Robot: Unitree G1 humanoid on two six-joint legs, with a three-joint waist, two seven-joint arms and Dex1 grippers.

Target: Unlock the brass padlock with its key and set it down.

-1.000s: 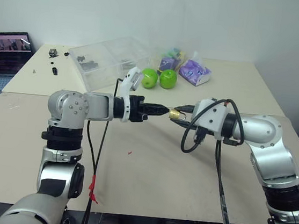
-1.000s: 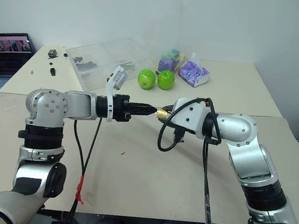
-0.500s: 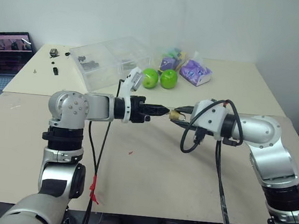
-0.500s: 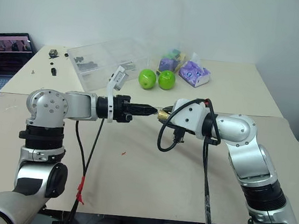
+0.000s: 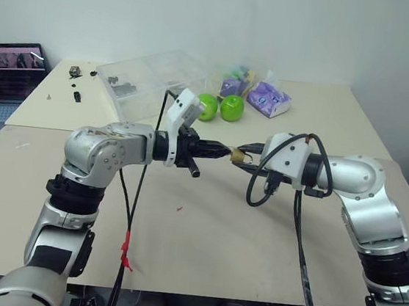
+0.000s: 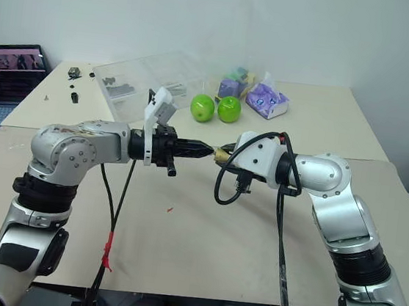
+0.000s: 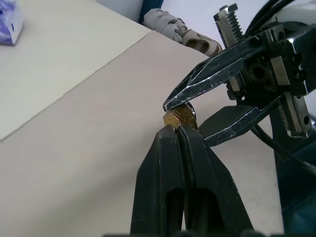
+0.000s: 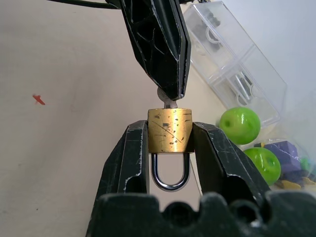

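— Padlock (image 8: 170, 130) first: where is it?

— Up in the air above the beige surface (image 5: 202, 234), about midway between the two arms. The right gripper (image 8: 170, 136) has it pinched by the flat sides of its brass body, one black finger on each side, with the silver shackle (image 8: 170, 173) looping back between the fingers toward the wrist.

— And the key?

— A small silver key (image 8: 167, 96) sits at the end of the body facing away from the shackle. Just its head shows, right at the tips of the left gripper (image 7: 176, 129). That gripper is pressed together with no gap between its fingers, and the tips meet the key head. I cannot tell how deep the key goes into the lock.

— How do the arms stand?

— They face each other nose to nose. The left gripper reaches in from the left, about level, and the right one comes in from the right, so the tips nearly touch over the lock. A white block (image 5: 183, 110) sticks up from the left wrist.

— Is the shackle out of the body?

— In the right wrist view both legs of the U run into the brass.

— Anything else on the surface?

— Further back, two green apples (image 5: 220, 107) side by side, a purple packet (image 5: 268, 99) beside them, and a clear plastic box (image 5: 153, 81) with small parts in its compartments. A laptop (image 5: 6, 79) stands at the far left edge, screen lit.
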